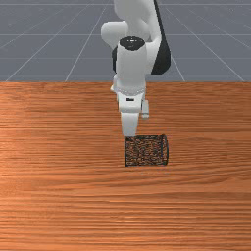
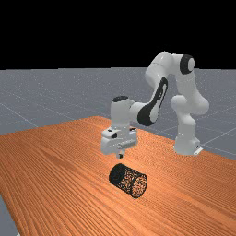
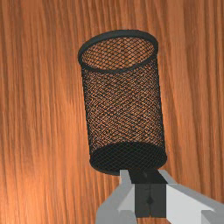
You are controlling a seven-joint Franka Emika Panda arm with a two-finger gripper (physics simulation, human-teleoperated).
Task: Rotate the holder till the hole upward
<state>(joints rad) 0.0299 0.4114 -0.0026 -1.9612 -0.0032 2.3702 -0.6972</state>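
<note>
In the far view my gripper points down above the dark closed end of the black mesh holder. The holder lies on its side in the front view, its rimmed open end facing that view's right. My gripper is shut in the wrist view, the two fingertips together with nothing between them. They stand over the solid base of the holder, and the round hole is at the end away from them. The far view has a gap between fingertips and holder.
The holder rests on the wooden table. The arm's base stands at the far view's right, and the forearm reaches over the table from there. The table's edge runs down the far view's left.
</note>
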